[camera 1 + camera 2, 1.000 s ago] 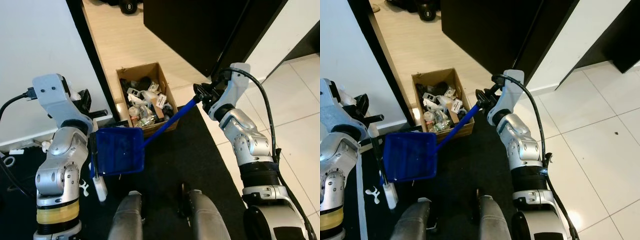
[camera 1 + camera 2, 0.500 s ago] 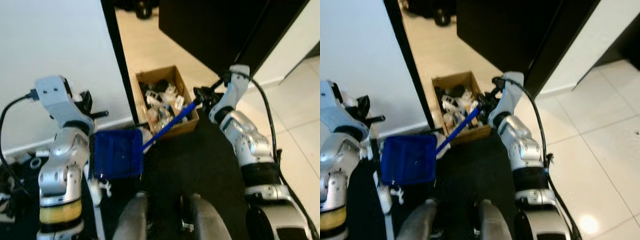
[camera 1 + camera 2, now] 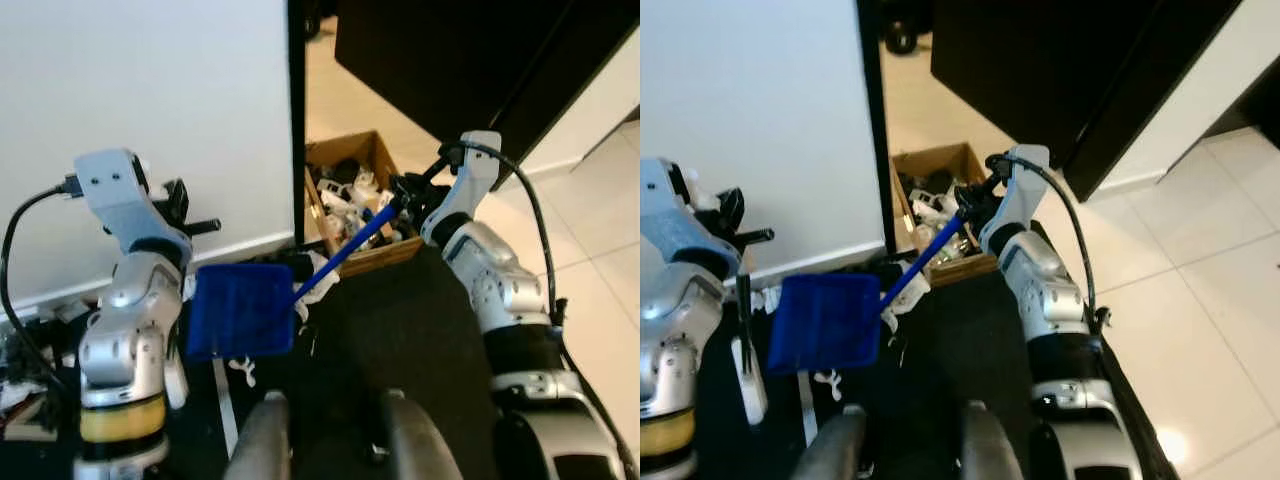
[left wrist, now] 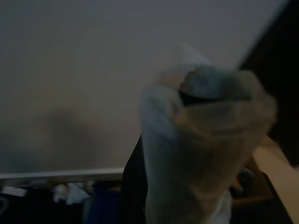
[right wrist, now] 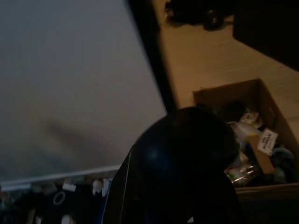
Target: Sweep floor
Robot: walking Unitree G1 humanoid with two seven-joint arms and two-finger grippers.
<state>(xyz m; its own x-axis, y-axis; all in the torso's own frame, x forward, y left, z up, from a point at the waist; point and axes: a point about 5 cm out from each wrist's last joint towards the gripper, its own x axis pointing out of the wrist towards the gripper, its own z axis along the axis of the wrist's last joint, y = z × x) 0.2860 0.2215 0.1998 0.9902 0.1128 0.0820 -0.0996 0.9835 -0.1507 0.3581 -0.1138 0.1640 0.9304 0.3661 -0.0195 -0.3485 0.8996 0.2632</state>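
A blue dustpan [image 3: 243,310] hangs in front of me over the black mat [image 3: 400,330]. Its long blue handle [image 3: 350,240] slants up to my right gripper [image 3: 402,190], which is shut on the top end. The handle's dark end bulks large and blurred in the right wrist view. My left gripper [image 3: 735,225] is raised by the white wall and shut on a thin black brush rod [image 3: 742,300] that hangs down to a white end [image 3: 748,372]. A pale blurred lump [image 4: 201,140] sits close to the left wrist camera.
An open cardboard box [image 3: 385,255] full of small rubbish stands past the black door frame [image 3: 296,120]. A black cabinet [image 3: 450,60] is behind it, with pale tiles [image 3: 1200,300] to the right. Cables and white bits [image 3: 30,350] lie by the wall at the left.
The camera has swung to the left, so the box and door frame sit further right in the picture. Both arms keep their hold and have swung along with it.
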